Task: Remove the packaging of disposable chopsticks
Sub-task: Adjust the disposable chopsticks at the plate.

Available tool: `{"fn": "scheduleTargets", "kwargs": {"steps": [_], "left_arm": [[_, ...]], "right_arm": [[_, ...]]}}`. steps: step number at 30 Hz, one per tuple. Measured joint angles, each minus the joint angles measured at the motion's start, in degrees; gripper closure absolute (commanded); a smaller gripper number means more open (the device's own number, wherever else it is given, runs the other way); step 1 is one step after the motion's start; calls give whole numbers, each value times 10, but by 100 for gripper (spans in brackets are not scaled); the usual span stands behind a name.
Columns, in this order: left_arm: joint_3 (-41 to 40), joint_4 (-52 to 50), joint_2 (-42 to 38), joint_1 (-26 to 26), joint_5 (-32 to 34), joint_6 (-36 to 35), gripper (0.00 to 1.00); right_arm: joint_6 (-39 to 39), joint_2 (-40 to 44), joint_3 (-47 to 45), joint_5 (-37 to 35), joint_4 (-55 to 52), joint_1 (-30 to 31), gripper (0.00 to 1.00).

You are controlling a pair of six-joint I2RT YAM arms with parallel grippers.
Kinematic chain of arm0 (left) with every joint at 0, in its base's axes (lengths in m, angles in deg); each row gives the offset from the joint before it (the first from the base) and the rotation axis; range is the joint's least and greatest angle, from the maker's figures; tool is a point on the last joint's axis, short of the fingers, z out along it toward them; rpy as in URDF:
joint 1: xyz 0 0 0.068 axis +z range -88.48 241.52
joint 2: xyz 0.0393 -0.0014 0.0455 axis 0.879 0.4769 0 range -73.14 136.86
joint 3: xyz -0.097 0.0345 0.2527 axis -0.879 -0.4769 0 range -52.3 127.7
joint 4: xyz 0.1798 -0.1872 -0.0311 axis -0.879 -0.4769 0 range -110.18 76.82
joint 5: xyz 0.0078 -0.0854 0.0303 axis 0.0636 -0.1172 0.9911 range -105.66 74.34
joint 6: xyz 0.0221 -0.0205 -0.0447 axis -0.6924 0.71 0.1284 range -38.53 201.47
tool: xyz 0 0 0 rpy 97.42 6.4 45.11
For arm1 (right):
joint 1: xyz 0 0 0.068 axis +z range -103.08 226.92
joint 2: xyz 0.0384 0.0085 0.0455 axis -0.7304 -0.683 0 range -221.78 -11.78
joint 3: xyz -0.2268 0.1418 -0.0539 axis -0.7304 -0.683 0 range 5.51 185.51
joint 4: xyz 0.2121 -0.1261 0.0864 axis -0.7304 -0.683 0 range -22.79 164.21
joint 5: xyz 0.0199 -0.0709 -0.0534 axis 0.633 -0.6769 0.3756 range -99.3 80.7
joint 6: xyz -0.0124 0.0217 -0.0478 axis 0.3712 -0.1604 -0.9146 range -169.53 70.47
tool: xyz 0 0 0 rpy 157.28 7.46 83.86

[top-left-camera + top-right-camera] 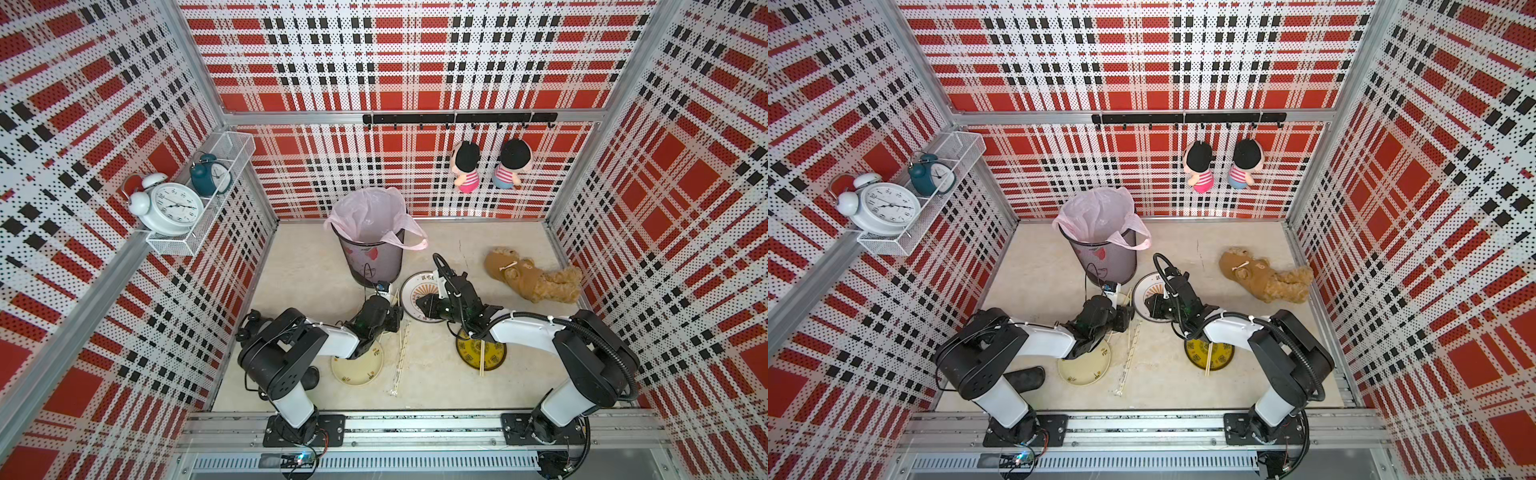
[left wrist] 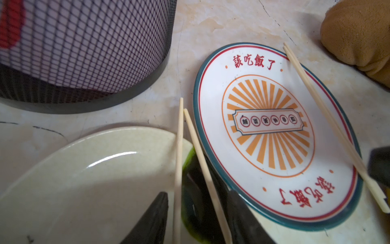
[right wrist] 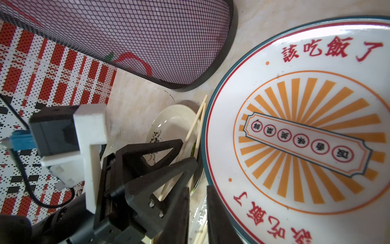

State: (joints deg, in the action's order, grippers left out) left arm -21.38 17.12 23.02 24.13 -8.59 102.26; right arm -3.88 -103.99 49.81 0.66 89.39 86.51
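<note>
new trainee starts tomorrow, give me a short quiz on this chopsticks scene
1. Fill in: the liner in the bin is ___.
2. True or false: a bare pair of chopsticks lies across the sunburst plate.
3. The wrapped pair lies: a) in the bin, b) on the table between the cream plate and the yellow plate, c) on the sunburst plate.
Key: 1 pink; 2 true; 3 b.

Packaging point(image 3: 201, 219) shows between right end effector's point(image 3: 197, 190) fingers, beside sunburst plate point(image 3: 219, 147).
</note>
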Motion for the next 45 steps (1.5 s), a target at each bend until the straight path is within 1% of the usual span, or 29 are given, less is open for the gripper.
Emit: {"fn": "scheduleTargets", "kwargs": {"steps": [7,20,27,45], "left_arm": [[-5,-1,-13,0,-5,0,48],[-10,-1,-13,0,-8,0,50],[-32,-3,-43,0,-7,0,49],[-23,-3,-17,0,-13,0,50]], "right_arm": [[-1,0,0,0,-5,0,80],[-6,0,0,-2,-8,0,80],[-8,0,0,-2,-9,0,80],[-12,0,0,-6,-18,0,80]]}}
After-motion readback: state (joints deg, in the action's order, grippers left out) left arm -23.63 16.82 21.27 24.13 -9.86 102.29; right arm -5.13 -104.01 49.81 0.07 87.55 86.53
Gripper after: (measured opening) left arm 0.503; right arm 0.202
